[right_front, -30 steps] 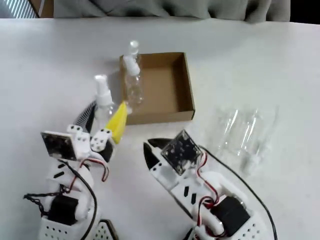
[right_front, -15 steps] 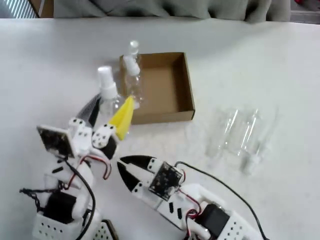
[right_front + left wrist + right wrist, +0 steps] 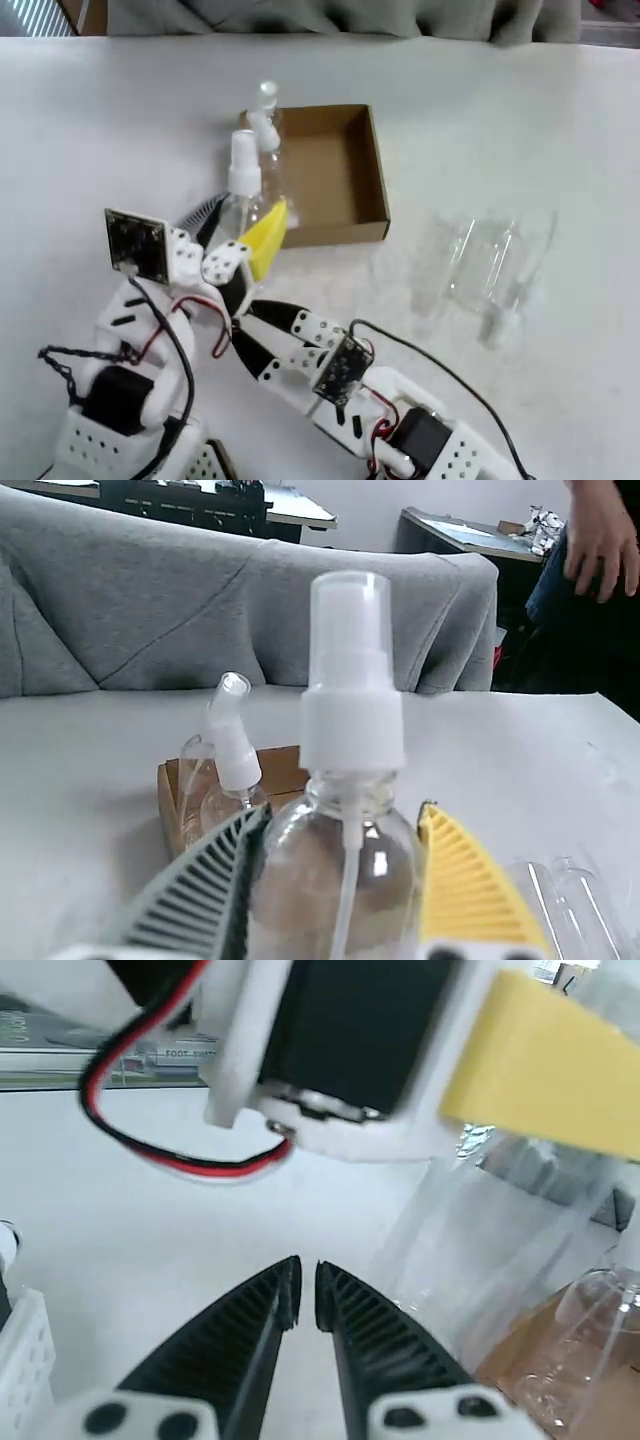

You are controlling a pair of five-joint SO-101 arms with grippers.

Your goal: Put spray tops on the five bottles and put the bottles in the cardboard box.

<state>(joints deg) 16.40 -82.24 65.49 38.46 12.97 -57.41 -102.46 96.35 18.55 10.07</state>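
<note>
My left gripper [image 3: 243,212] is shut on a clear bottle [image 3: 240,200] that carries a white spray top [image 3: 350,695]. It holds the bottle upright between its grey and yellow fingers [image 3: 465,880], just in front of the cardboard box's [image 3: 345,165] near left corner. A second bottle with a spray top [image 3: 267,150] leans inside the box at its left wall, and is also seen behind the held bottle [image 3: 225,770]. My right gripper [image 3: 242,322], black-fingered and shut on nothing [image 3: 300,1285], sits low beside the left arm's wrist. Several clear bottles [image 3: 480,265] lie to the right of the box.
The white table [image 3: 500,130] spreads wide behind and right of the box. The two arms' bases crowd the near edge. A grey sofa [image 3: 150,600] stands beyond the table.
The left arm has carried the capped bottle rightward to the box's near left corner. The right arm has swung left, its shut gripper now close under the left gripper.
</note>
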